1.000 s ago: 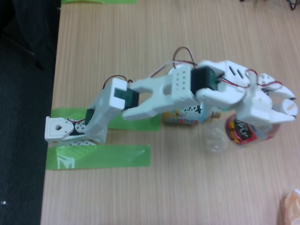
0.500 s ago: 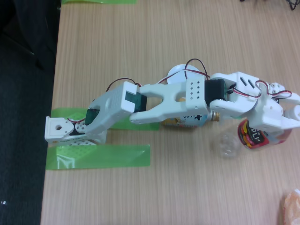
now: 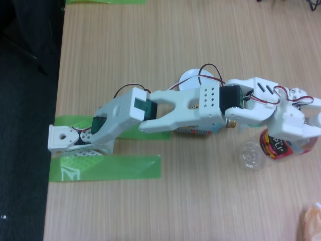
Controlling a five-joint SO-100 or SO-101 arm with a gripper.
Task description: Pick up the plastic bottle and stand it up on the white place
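Gripping one clear plastic bottle (image 3: 273,149) at right-centre, the single white gripper (image 3: 306,131) is stretching past one orange bottle-can (image 3: 200,131) and one white plate (image 3: 193,78).

a wooden table (image 3: 200,40) filled most of the fixed view; green tape strips (image 3: 108,167) lay near its left edge; an orange-and-blue bottle-can (image 3: 193,131) lay mid-table; a pale orange item (image 3: 312,221), blurred, sat at lower right.
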